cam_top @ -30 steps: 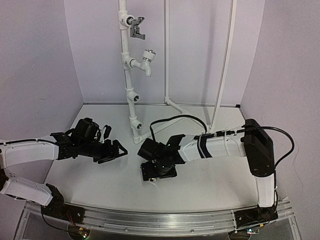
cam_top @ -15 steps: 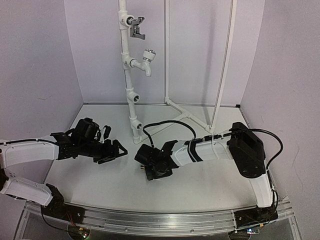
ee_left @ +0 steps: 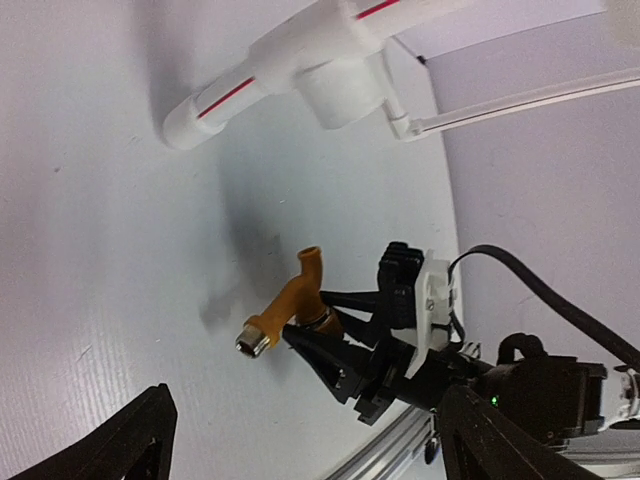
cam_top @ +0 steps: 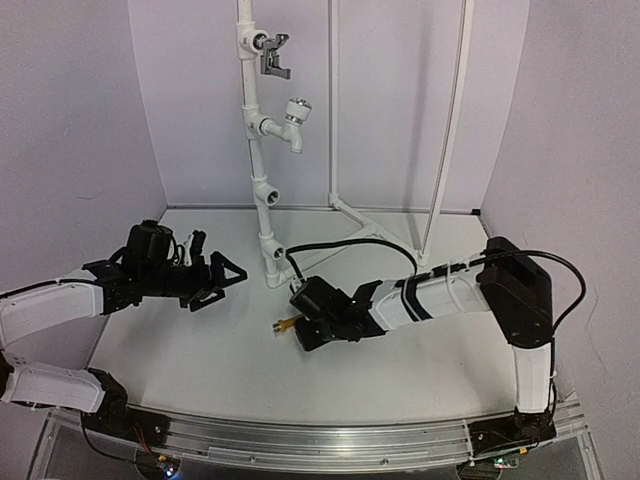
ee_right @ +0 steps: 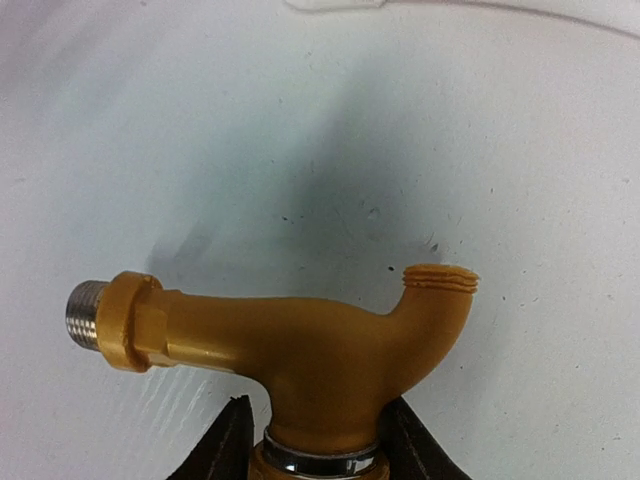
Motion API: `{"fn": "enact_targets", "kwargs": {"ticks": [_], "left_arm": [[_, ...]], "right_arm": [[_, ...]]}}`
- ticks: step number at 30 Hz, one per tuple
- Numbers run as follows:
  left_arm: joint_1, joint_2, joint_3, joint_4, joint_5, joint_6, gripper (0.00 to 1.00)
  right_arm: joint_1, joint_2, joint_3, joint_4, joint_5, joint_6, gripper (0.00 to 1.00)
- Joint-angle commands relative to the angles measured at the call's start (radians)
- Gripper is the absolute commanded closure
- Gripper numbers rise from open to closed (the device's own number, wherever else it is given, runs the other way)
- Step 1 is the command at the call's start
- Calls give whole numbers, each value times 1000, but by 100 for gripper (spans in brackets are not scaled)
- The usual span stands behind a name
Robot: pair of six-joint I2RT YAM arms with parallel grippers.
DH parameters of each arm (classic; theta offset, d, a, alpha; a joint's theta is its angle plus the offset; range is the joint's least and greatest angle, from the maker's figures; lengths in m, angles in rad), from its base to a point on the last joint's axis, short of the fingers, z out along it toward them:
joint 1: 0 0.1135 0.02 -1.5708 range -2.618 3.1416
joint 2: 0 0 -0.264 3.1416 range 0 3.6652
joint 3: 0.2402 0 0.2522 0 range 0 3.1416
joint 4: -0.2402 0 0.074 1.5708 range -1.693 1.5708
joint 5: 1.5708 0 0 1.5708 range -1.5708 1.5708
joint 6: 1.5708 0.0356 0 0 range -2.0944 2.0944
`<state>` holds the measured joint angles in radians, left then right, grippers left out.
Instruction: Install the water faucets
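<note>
Right gripper (ee_right: 312,440) clamps the brass tap (ee_right: 300,350) by its neck; threaded end points left. The pipe (cam_top: 262,205) stands just left of centre; left gripper (cam_top: 215,275) gapes.

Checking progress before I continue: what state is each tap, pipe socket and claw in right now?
golden tap: held by the right claw, threaded end free, not yet on the pipe.
chrome tap: mounted at the top of the pipe.
white tap: mounted below it.
lower pipe sockets: empty.
left claw: open, empty.
right claw: shut on the golden tap.
</note>
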<state>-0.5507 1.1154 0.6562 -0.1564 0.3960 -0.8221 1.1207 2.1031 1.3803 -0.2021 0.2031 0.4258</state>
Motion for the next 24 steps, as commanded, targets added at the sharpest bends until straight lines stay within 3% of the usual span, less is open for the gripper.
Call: {"fn": "enact_targets", "kwargs": {"ticks": [1, 13, 18, 21, 24], "left_arm": [[14, -49, 4, 158, 131, -30, 4], [-12, 27, 18, 281, 246, -60, 9], [-62, 84, 39, 287, 257, -62, 25], [-75, 98, 39, 291, 256, -69, 27], [-77, 100, 40, 292, 254, -68, 41]], "right_arm": [[4, -189, -91, 240, -73, -75, 100], [6, -283, -116, 339, -135, -95, 100], [5, -281, -90, 339, -130, -95, 100], [6, -277, -80, 339, -118, -93, 100], [5, -268, -64, 332, -123, -93, 100]]}}
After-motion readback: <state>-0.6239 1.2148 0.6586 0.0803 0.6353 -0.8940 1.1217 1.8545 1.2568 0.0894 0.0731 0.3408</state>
